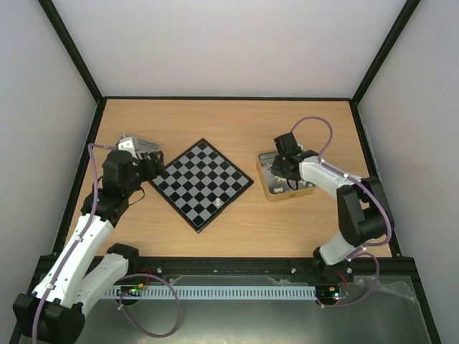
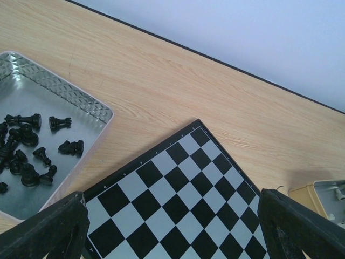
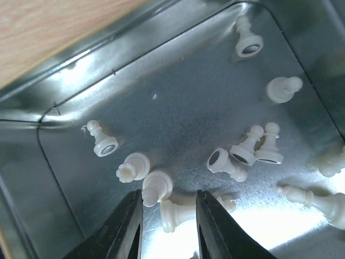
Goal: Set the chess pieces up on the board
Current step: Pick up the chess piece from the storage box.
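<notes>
The chessboard point(image 1: 202, 183) lies turned like a diamond mid-table, with one white piece point(image 1: 217, 204) on it near the middle of its front-right edge. It also shows in the left wrist view point(image 2: 178, 199). My right gripper point(image 3: 168, 210) is open, down inside a metal tray point(image 1: 267, 188) of several white chess pieces point(image 3: 253, 148). A white piece point(image 3: 180, 211) lies on its side between the jaws, ungripped. Another piece point(image 3: 156, 186) touches the left finger point(image 3: 126, 226). My left gripper point(image 1: 152, 167) is open and empty, hovering over the board's left corner.
A second metal tray point(image 2: 81, 102) left of the board holds several black pieces point(image 2: 24, 148). The table has black-framed walls on three sides. Bare wood lies behind the board.
</notes>
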`<state>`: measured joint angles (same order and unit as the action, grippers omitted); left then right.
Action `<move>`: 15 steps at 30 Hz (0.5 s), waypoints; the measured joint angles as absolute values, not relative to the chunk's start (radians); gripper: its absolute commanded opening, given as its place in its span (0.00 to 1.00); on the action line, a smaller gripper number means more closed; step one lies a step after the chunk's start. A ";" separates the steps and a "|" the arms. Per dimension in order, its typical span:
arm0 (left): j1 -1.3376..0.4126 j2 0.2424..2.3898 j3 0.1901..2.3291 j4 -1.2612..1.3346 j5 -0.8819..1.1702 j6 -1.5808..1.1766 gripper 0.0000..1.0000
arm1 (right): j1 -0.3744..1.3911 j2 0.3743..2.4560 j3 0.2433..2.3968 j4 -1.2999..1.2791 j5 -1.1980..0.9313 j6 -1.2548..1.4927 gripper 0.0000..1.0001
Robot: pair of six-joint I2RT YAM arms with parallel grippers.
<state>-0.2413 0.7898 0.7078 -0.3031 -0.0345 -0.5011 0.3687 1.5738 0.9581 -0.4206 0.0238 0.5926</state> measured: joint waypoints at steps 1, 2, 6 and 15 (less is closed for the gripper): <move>-0.241 0.790 0.708 -0.303 -0.035 -0.501 0.87 | 0.369 1.584 0.958 -0.416 0.020 0.588 0.28; -0.241 0.790 0.708 -0.303 -0.034 -0.501 0.87 | 0.368 1.596 0.958 -0.414 0.015 0.583 0.27; -0.241 0.797 0.708 -0.303 -0.026 -0.501 0.87 | 0.369 1.624 0.958 -0.408 0.002 0.563 0.24; -0.241 0.805 0.708 -0.302 -0.017 -0.506 0.87 | 0.368 1.673 0.974 -0.382 0.002 0.531 0.16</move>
